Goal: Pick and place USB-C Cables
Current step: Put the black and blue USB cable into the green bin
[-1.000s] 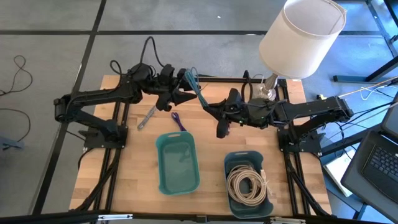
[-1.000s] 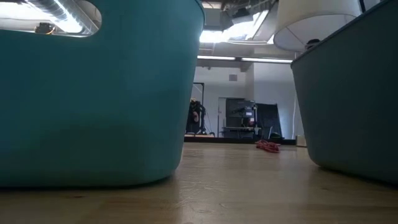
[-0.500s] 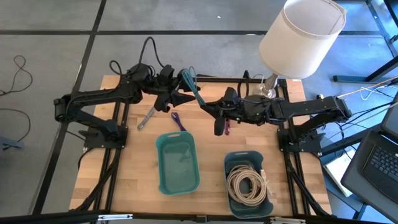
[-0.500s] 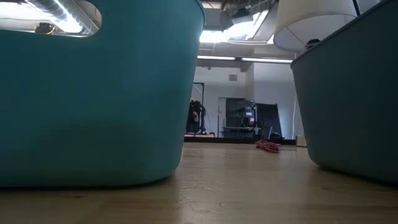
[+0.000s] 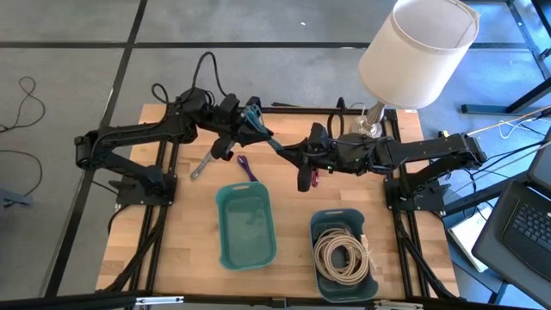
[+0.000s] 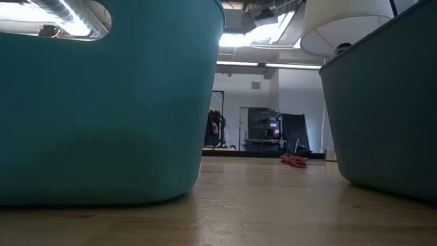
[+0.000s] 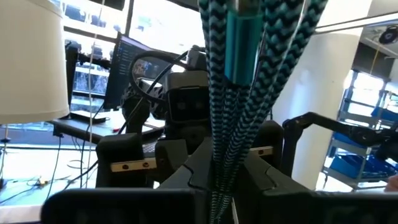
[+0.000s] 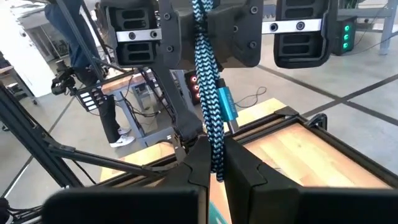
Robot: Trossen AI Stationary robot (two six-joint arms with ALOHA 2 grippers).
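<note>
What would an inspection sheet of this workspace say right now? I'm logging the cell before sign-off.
Surface: wooden table.
Job's things: teal braided cable held taut between both grippers; cream coils in the right teal tray; left teal tray looks empty.
Clutter: purple lead, grey lead, magenta lead, lamp.
Grippers: left gripper and right gripper shut on the teal braided cable.
Cables: black cable behind the left arm.
Surroundings: laptop.
</note>
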